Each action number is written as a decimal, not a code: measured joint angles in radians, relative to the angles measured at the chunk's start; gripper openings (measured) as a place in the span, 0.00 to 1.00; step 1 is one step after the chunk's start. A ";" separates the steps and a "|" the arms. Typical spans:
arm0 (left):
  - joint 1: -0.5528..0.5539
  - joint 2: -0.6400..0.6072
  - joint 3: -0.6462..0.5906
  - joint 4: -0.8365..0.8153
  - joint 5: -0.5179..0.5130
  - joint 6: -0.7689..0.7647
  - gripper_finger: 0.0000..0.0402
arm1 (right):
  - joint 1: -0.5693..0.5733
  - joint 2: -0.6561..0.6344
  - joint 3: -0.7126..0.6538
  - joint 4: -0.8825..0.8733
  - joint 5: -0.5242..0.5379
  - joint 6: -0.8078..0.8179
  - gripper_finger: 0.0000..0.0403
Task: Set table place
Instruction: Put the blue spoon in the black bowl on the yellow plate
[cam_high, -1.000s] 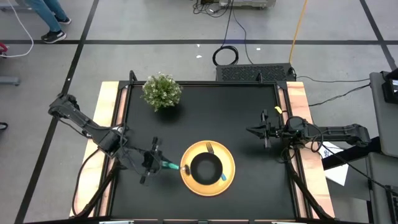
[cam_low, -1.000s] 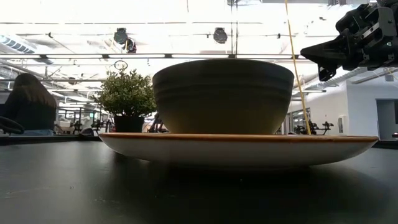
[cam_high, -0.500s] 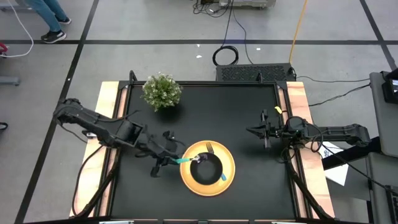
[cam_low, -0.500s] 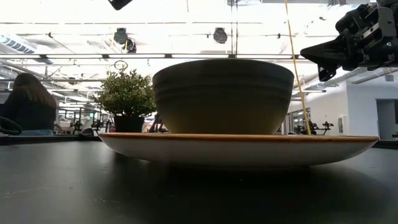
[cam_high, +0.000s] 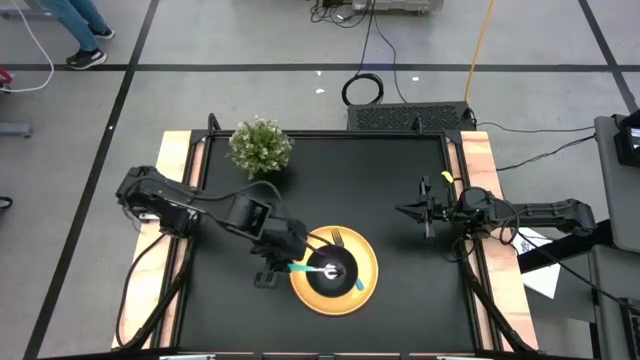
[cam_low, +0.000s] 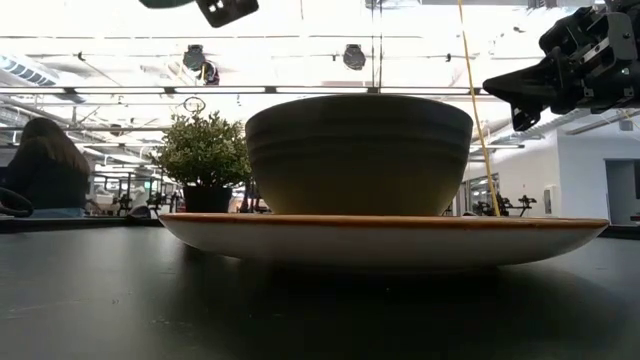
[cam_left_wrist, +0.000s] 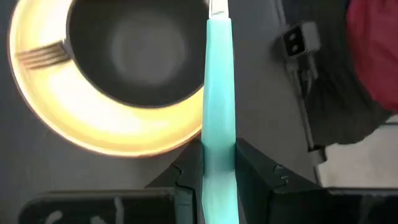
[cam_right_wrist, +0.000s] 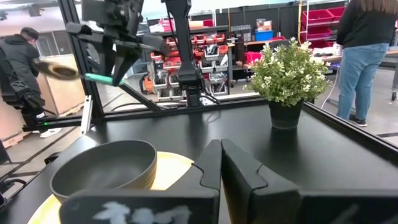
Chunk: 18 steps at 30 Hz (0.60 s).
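Black table (cam_high: 330, 190), left gripper (cam_high: 290, 262) clamped on teal spoon (cam_high: 312, 268), now moved over bowl (cam_high: 332, 270), right gripper (cam_high: 408, 210) closed, unmoved.

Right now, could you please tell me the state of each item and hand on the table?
yellow plate: flat, right way up.
black bowl: upright, empty, on yellow plate.
fork: lying on yellow plate.
spoon: held aloft.
left hand: shut on spoon handle.
right hand: shut, empty.
plant: upright.

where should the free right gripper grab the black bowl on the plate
Probably its rim on the side nearest the right gripper, coming down from above, one finger inside. The black bowl stands upright and wide on the yellow plate, and the left gripper holds the spoon over its middle.
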 joint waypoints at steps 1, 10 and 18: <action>0.006 0.010 0.003 -0.010 0.002 0.004 0.17 | 0.000 0.000 0.000 -0.001 0.000 0.000 0.00; 0.035 0.043 0.004 -0.045 0.001 0.027 0.17 | 0.000 0.005 0.000 -0.006 0.000 -0.001 0.00; 0.037 0.043 0.004 -0.045 0.001 0.036 0.17 | 0.000 0.005 0.000 -0.006 0.000 -0.001 0.00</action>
